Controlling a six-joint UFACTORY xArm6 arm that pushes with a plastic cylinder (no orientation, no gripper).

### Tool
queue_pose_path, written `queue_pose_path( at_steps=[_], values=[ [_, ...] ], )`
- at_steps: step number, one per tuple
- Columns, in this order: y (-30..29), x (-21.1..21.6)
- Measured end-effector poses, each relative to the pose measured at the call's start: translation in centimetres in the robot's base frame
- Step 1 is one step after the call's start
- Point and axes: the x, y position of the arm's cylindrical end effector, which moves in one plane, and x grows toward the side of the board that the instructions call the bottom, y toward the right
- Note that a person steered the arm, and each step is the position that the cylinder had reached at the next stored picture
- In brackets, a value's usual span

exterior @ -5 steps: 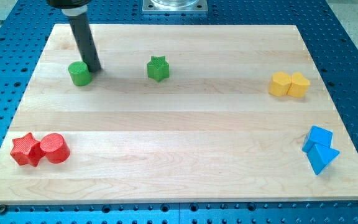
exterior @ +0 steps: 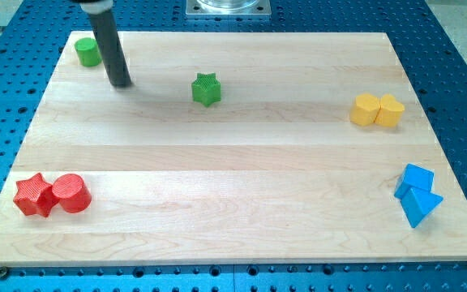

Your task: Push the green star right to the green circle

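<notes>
The green star [exterior: 206, 88] lies on the wooden board [exterior: 233, 154] at the upper middle-left. The green circle [exterior: 87, 52] sits near the board's top left corner. My tip [exterior: 122, 83] rests on the board between them, about a hundred pixels left of the star and below-right of the circle, touching neither.
A red star [exterior: 33, 195] and a red circle [exterior: 72, 193] sit together at the lower left. Two yellow blocks [exterior: 377, 109] sit together at the right. Two blue blocks [exterior: 416, 194] sit at the lower right edge. Blue perforated table surrounds the board.
The green circle has moved from beside my tip up and left to the board's top left corner. My tip has stayed almost in place. The green star has not moved.
</notes>
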Motion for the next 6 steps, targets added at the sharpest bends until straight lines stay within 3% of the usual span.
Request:
queue_pose_path(
  at_steps=[1, 2, 3, 4, 5, 6],
  values=[
    [9.9, 6.6],
    [16.8, 6.8],
    [14.5, 2.4],
    [7.0, -2.0],
    [5.0, -2.0],
    [9.0, -0.8]
  ],
)
